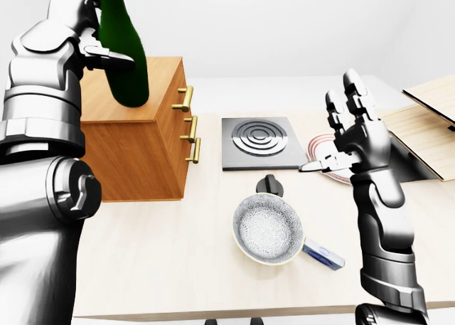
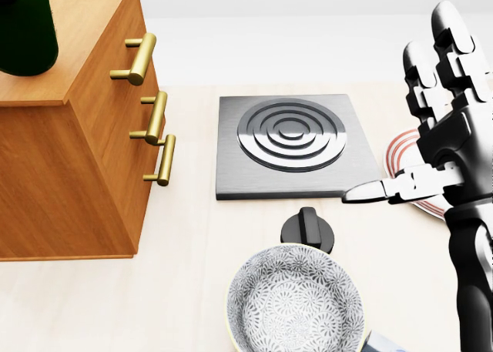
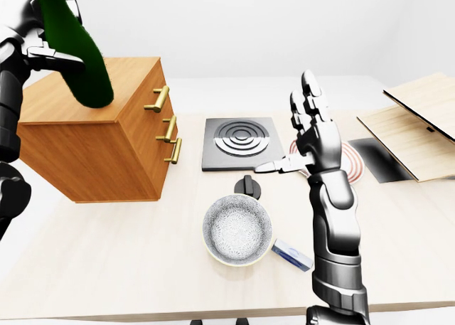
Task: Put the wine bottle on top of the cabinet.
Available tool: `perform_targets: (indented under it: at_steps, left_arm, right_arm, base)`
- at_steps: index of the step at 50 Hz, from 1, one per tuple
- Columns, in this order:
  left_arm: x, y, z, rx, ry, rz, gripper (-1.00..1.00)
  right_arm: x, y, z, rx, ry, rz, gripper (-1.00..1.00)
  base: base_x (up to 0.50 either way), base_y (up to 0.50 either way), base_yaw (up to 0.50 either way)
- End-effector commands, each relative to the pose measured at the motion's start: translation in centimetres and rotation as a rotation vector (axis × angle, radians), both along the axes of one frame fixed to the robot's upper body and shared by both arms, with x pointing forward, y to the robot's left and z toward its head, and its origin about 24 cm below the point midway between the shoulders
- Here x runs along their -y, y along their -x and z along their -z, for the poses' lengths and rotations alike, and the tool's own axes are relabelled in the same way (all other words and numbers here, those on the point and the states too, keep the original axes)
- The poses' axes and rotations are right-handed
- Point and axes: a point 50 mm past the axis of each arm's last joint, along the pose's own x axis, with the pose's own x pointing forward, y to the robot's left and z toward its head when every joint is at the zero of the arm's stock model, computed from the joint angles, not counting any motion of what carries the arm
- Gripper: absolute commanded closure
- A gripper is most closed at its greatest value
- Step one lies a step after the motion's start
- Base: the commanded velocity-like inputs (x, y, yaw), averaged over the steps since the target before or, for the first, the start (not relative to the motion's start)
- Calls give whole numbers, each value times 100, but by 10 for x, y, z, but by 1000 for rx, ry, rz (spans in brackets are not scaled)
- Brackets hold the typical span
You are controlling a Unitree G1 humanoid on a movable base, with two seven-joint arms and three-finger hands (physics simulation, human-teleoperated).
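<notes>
Blue-and-white packet (image 3: 291, 254): nearest to the camera in the right-eye view, lying flat on the pale table (image 3: 142, 268) just right of the bowl, tucked against its rim.
Patterned bowl (image 1: 268, 228): sits upright and open, grey floral print inside, just below the black knob.
Black knob (image 2: 307, 229): round dial between the bowl and the hob plate, close to the bowl's top edge.
Right hand (image 1: 352, 136): up in the air on the right of the left-eye view, palm raised, fingers spread and straight, thumb poking out toward the left; it grips nothing.
Striped plate (image 1: 321, 153): red-ringed, lying on the table, partly hidden behind the right hand.
Hob plate (image 2: 293, 142): square grey slab with concentric rings, flat on the table between the cabinet and the plate.
Cabinet (image 1: 142, 144): wooden block on the left, three brass handles on the side that faces the hob.
Wine bottle (image 1: 122, 51): dark green, upright, base down at the cabinet's top surface near its front, right of the middle; whether it fully rests there or hovers a hair above, I cannot tell.
Left hand (image 1: 78, 28): high at the left of the left-eye view, fingers wrapped round the bottle's upper body, holding it.
Wooden boards (image 3: 416, 126): far right, light panels beside a dark square opening in the table.
</notes>
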Motion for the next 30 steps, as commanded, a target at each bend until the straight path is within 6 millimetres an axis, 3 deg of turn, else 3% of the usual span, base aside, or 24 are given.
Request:
perform_targets:
  at_steps: [1,8,12,25,30]
  left_arm:
    - [-18,-9,86,-219,10,-105,100]
    - [-23,-9,112,-285,25,-134,100]
    - [-22,-9,117,-300,14,-139,100]
    - [-26,-8,114,-292,4,-150,100]
    - [-37,-4,114,-282,40,-181,100]
  right_arm:
    - [0,0,8,-29,-2,1,-100]
    - [1,2,8,-26,-2,7,-100]
    - [0,1,10,-34,-1,6,-100]
    - [0,-1,9,-34,3,4,-100]
    - [1,-2,11,-45,2,3,-100]
  base:
    - [0,0,0]
    - [0,0,0]
    - [0,0,0]
    - [0,0,0]
    - [0,0,0]
